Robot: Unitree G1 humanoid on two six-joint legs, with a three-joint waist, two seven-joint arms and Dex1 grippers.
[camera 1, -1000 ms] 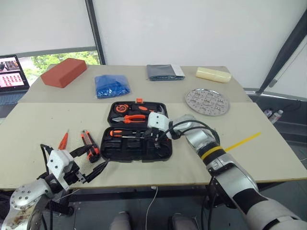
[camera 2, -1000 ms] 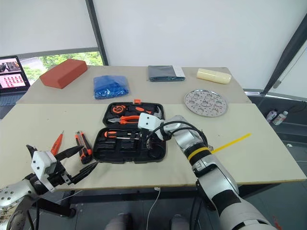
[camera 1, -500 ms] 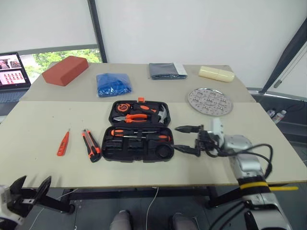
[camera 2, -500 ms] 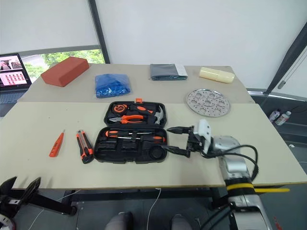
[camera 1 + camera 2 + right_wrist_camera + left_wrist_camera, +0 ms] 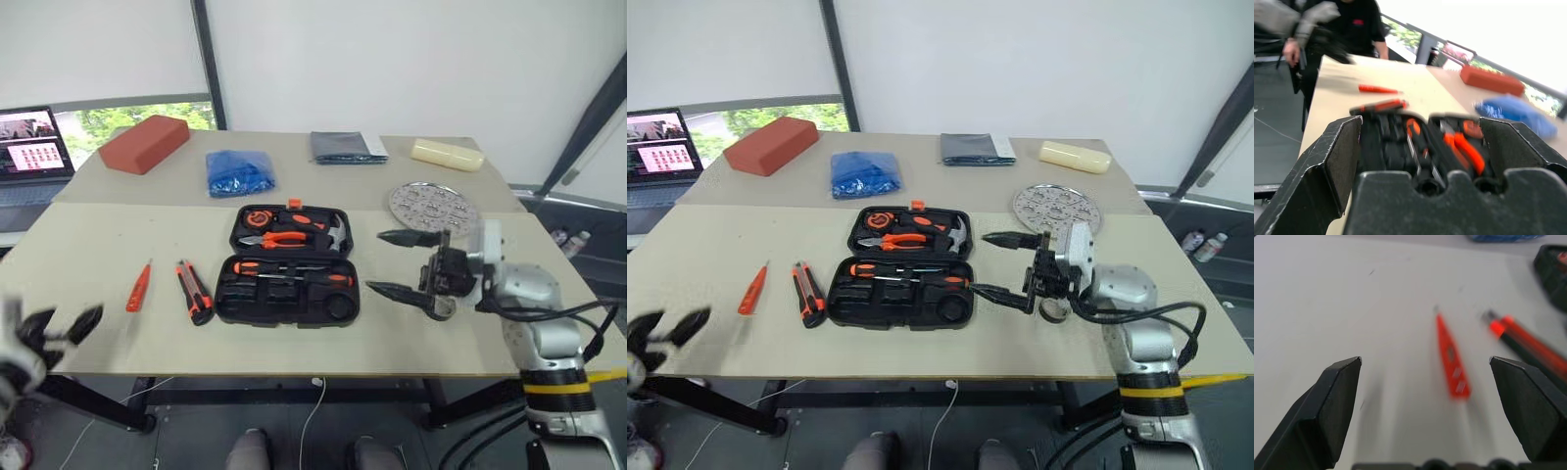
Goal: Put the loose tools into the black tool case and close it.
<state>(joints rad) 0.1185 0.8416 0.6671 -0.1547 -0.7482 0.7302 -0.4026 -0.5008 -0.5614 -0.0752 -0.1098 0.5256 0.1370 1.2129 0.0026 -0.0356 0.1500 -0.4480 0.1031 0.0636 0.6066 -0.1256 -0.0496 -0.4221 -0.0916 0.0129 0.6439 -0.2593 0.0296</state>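
My right wrist view shows a person point(image 5: 1337, 24) beyond the bench point(image 5: 98, 255). The black tool case point(image 5: 287, 264) lies open mid-bench; one tester screwdriver point(image 5: 138, 287) and one utility knife point(image 5: 195, 292) lie left of it. Both grippers' jaws, left gripper point(image 5: 1430, 396) and right gripper point(image 5: 404, 262), gape empty.

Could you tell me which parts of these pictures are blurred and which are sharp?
Head views: the left gripper is smeared, while the tool case and right gripper are crisp. Left wrist view: the tester screwdriver and utility knife look soft. Right wrist view: the person is smeared.
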